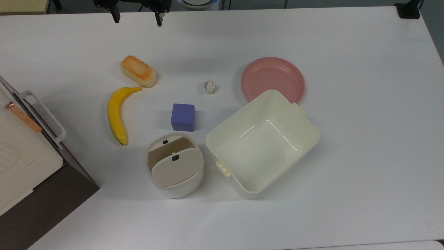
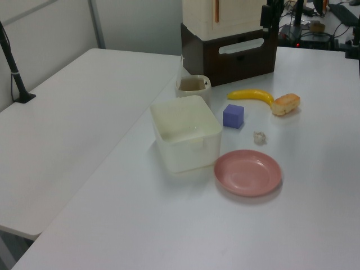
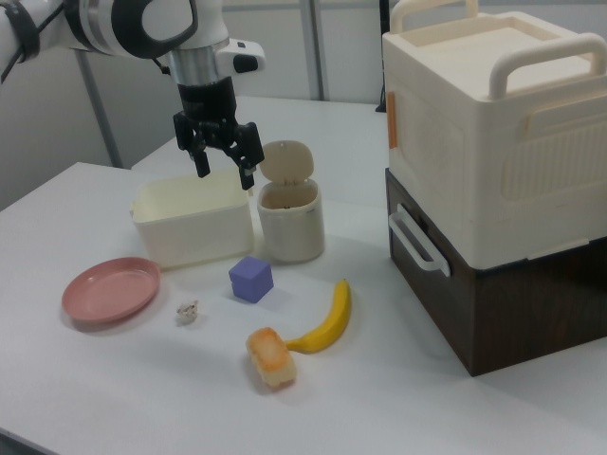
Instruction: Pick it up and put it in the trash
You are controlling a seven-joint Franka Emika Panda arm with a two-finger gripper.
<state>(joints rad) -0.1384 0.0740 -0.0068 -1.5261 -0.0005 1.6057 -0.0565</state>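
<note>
White paper ball (image 1: 210,86) lies alone between cube (image 1: 182,117) and plate (image 1: 272,80); the hand (image 1: 137,18) hangs spread at the surface (image 1: 364,139) edge

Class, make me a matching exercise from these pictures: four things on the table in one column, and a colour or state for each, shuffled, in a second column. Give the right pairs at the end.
Column one:
1. paper ball
2. bin
3. gripper
4. cube

Column two:
A. purple, in the top view between the banana and the tub
B. jaws apart, holding nothing, above the table
C. crumpled, lying loose beside the pink plate
D. swing lid tipped, showing the inside

Pairs: 1-C, 2-D, 3-B, 4-A
</note>
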